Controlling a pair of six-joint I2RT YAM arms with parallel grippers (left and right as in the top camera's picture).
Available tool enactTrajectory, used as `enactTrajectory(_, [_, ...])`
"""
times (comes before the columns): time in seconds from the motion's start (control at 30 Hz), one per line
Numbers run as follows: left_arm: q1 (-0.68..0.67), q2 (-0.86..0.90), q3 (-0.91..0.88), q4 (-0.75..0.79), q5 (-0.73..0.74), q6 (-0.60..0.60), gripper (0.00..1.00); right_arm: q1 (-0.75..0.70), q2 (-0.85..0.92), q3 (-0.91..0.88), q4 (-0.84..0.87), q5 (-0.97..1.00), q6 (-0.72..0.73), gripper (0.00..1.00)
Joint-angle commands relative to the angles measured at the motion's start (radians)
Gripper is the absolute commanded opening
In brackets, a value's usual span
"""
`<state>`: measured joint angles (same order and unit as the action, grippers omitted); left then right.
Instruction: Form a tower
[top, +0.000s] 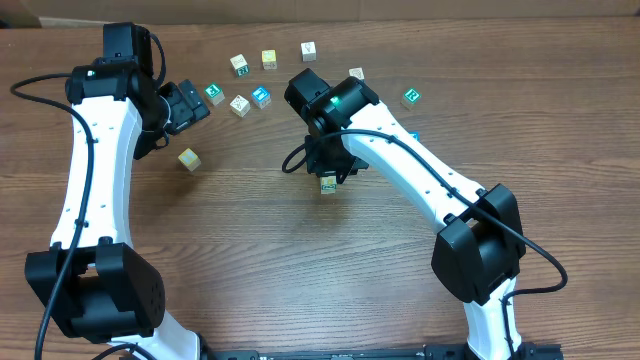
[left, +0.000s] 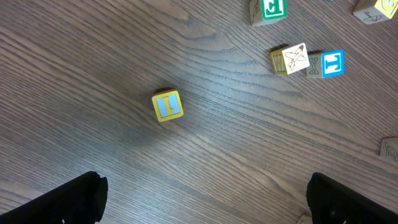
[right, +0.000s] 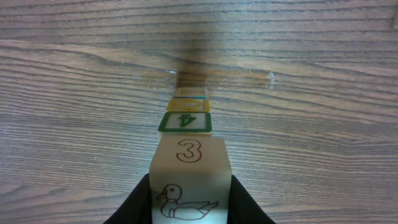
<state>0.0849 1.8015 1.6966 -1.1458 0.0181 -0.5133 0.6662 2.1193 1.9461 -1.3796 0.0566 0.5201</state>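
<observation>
Roughly at the middle of the desk (top: 250, 250) stands the tower (top: 328, 184), a column one cube wide. From overhead it is almost wholly covered by the right arm's wrist, and only a sliver of it shows below the black housing. The right wrist view looks down its length: a pale cube lowest, a yellow-edged one above it, then a green-framed cube printed with a 4. Nearest the camera is the duck cube (right: 189, 180), pale wood bearing a 3 and an outlined duck. The right gripper (right: 189, 210) is clenched on this duck cube, a dark finger pressed to each side. Whether the cube rests on the green-framed one or hangs just above it cannot be told. The left gripper (top: 188, 105) is released, its jaws spread wide over bare wood at the left, well apart from the tower. Below its camera lies a yellow cube (left: 167, 105) with a blue face, alone on the wood. Beyond it are loose cubes: a green cube (top: 214, 93), then a pale cube (top: 239, 104) with a line drawing, just beside a blue cube (top: 261, 97). A row of pale cubes (top: 269, 59) runs along the far side of the desk. To the right lies a second green cube (top: 411, 97), and near it a second blue cube (top: 413, 136) is half hidden behind the right forearm. That forearm crosses between these two cubes and the tower, and all the loose cubes lie apart from the column.
</observation>
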Motion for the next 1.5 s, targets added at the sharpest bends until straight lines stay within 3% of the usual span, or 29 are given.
enactTrajectory(0.0, [-0.007, 0.012, 0.0, -0.002, -0.006, 0.019, 1.0, 0.007, -0.009, -0.003, 0.007, 0.002, 0.004, 0.06])
enactTrajectory(0.13, [-0.007, 0.012, 0.0, -0.002, -0.006, 0.019, 1.0, 0.007, -0.009, -0.003, 0.014, 0.002, 0.004, 0.12])
enactTrajectory(0.73, [-0.006, 0.012, 0.0, -0.002, -0.006, 0.019, 0.99, 0.007, -0.009, -0.003, 0.002, 0.002, 0.004, 0.13])
enactTrajectory(1.47, [-0.006, 0.012, 0.0, -0.002, -0.006, 0.019, 1.0, 0.007, -0.009, -0.003, -0.003, 0.002, 0.004, 0.23])
